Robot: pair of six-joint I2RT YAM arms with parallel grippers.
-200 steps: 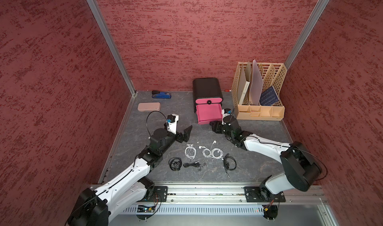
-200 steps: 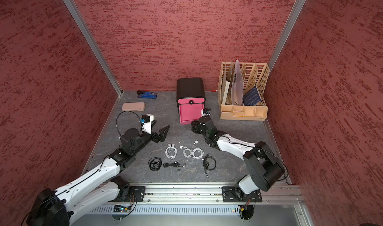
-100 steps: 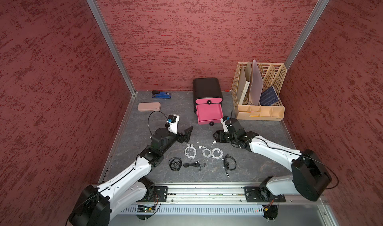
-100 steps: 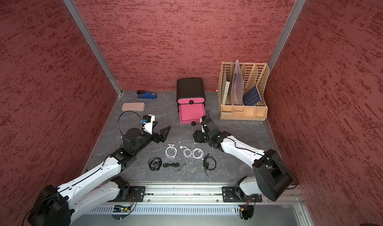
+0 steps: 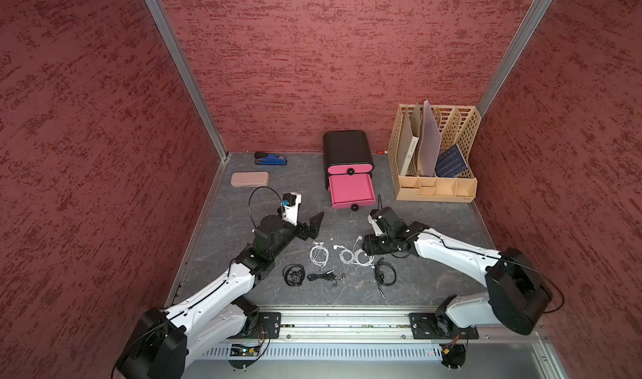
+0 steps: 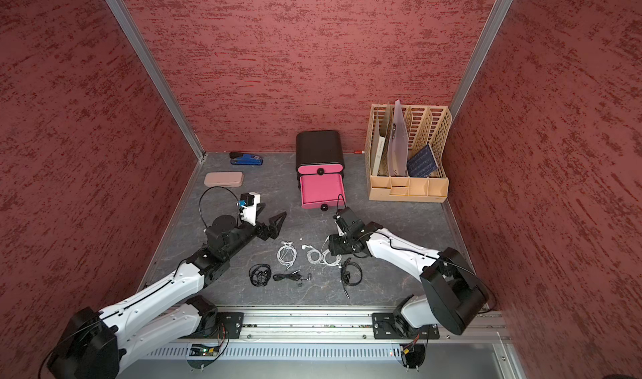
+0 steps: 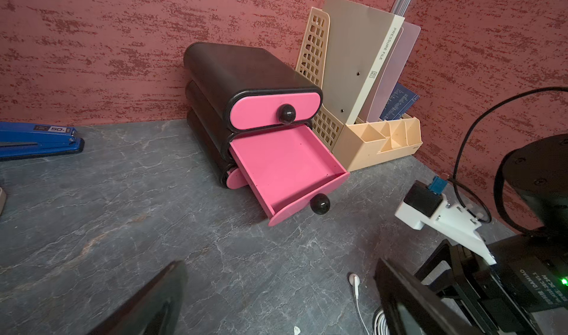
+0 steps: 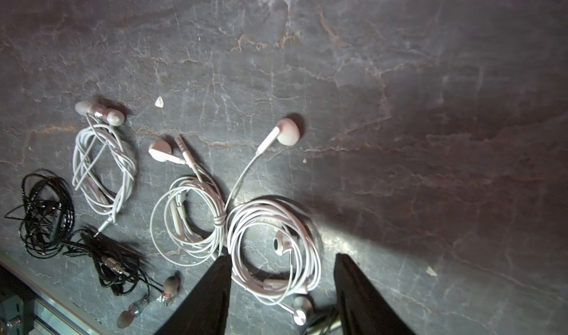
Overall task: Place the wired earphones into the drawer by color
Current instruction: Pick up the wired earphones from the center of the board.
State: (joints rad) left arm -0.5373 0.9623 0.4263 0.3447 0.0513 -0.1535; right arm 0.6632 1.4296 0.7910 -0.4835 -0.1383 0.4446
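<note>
Three white wired earphones (image 5: 319, 254) (image 5: 345, 255) (image 5: 363, 257) lie coiled in a row on the grey floor. Three black ones (image 5: 293, 274) (image 5: 324, 276) (image 5: 384, 276) lie nearer the front rail. The black cabinet's middle pink drawer (image 5: 351, 189) (image 7: 285, 164) is pulled out and empty. My right gripper (image 5: 368, 247) (image 8: 282, 258) is open and low over the rightmost white bundle (image 8: 273, 244), one finger on each side of its coil. Behind the earphones my left gripper (image 5: 314, 222) (image 7: 281, 264) hovers wide open and empty, pointing at the drawer.
A beige file organizer (image 5: 434, 186) stands at the back right, close to the cabinet. A blue stapler (image 5: 270, 159) and a pinkish case (image 5: 249, 179) lie at the back left. Red walls close in three sides, and a metal rail (image 5: 347, 325) runs along the front.
My right arm has drawn back from the drawer front and come down over the white earphones, its jaws narrowing a little. The left arm has barely moved.
</note>
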